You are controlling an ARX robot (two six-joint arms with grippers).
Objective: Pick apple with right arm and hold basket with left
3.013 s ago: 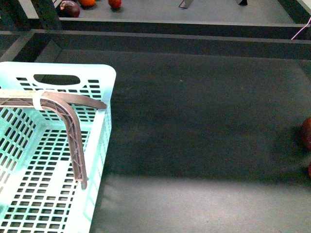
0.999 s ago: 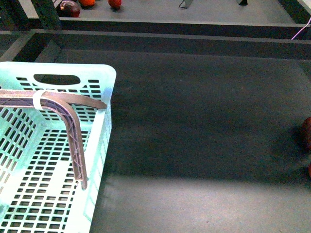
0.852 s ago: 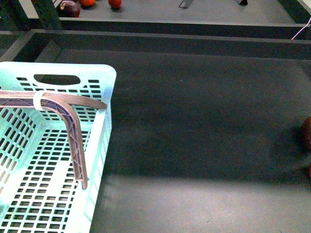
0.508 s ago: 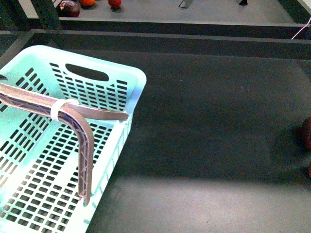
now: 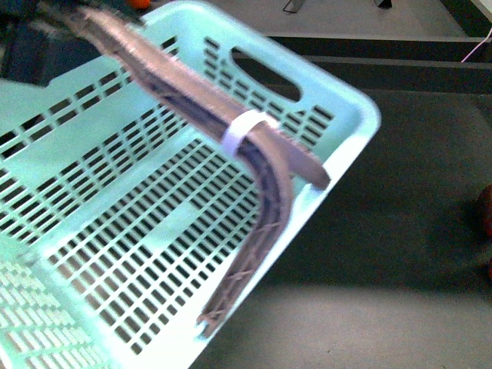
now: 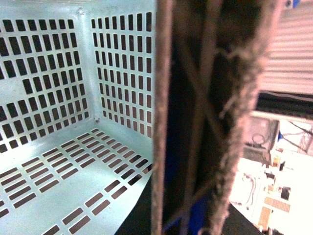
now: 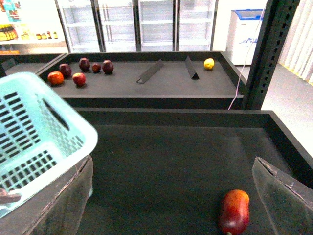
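The pale mint-green basket (image 5: pixel 154 223) is lifted and tilted, and fills the left and middle of the front view. My left gripper (image 5: pixel 265 246) is shut on its side wall; the grey-brown latticed finger (image 5: pixel 265 165) with a white band curves over the rim. The left wrist view shows the basket's slotted inside (image 6: pixel 73 122) and a blurred finger (image 6: pixel 195 122) close up. The red apple (image 7: pixel 234 211) with an orange patch lies on the dark mat, nearer the right finger (image 7: pixel 283 196) of my open, empty right gripper (image 7: pixel 171 205). It just shows at the front view's right edge (image 5: pixel 486 211).
The basket's corner (image 7: pixel 44 137) reaches in beside my right gripper's left finger. A back shelf holds several red and dark fruits (image 7: pixel 78 71), a yellow fruit (image 7: pixel 209 63) and two black wedges (image 7: pixel 150 71). A black post (image 7: pixel 266 54) stands at the right. The mat has raised dark walls (image 7: pixel 171 116).
My left gripper has lifted the basket, tilted it and swung it up and to the right, across the middle of the front view. The apple at the right edge has not moved.
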